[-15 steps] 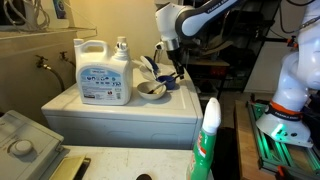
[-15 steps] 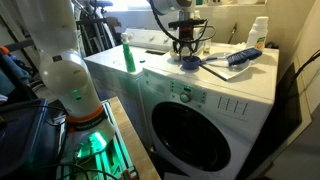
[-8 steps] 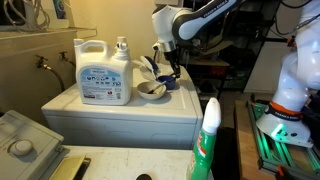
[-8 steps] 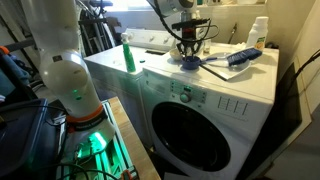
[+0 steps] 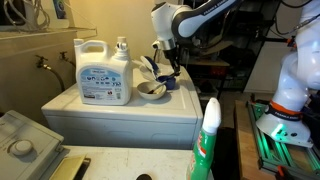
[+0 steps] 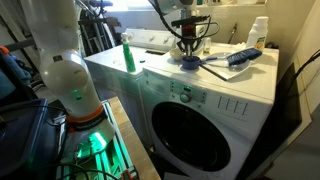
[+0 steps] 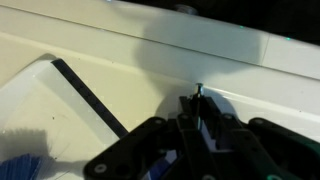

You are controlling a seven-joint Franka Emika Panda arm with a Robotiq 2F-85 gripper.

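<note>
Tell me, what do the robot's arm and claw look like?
The arm is white, made of smooth rounded pieces with dark bands at the joints. The gripper at its end is black and chunky, with narrow black fingers. I can't make out any writing on it.

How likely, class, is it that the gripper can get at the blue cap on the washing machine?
Probably yes: in an exterior view the gripper hangs above the blue cap on the washing machine, nothing between them; the brush lies off to one side.
</note>
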